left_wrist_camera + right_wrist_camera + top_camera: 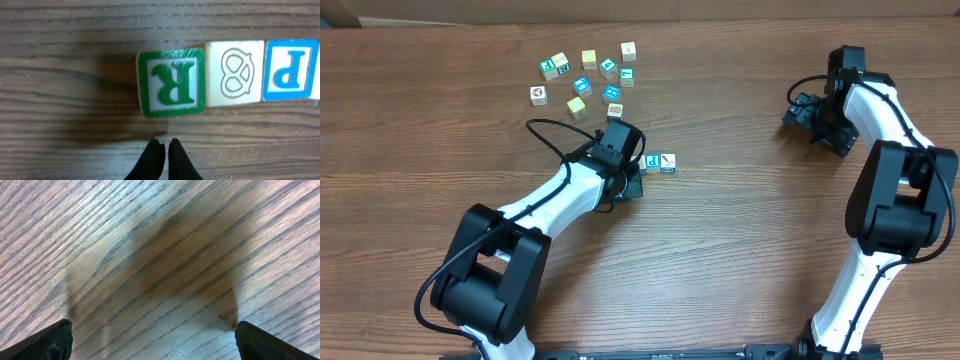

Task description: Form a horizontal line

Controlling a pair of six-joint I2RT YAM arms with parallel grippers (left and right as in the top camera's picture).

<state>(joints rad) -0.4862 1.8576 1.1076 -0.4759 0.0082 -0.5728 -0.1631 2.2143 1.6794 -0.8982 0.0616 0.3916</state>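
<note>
Three cubes of the horizontal line show side by side in the left wrist view: a green "R" cube [171, 83], a pale cube with a pretzel outline [235, 74] and a blue "P" cube [291, 70]. The R cube sits slightly lower and a little askew against its neighbour. My left gripper [165, 142] is shut and empty, its tips just short of the R cube's near side. From overhead, the left gripper [620, 148] hides the row's left end. Only the blue P cube [653, 163], a white marked cube [668, 161] and part of the pretzel cube show. My right gripper [152, 330] stands open over bare wood at the far right [810, 113].
Several loose letter cubes [585, 75] lie scattered at the back left, just beyond the left gripper. A black cable [550, 135] loops off the left arm over the table. The right arm's base stands at the front right [880, 250].
</note>
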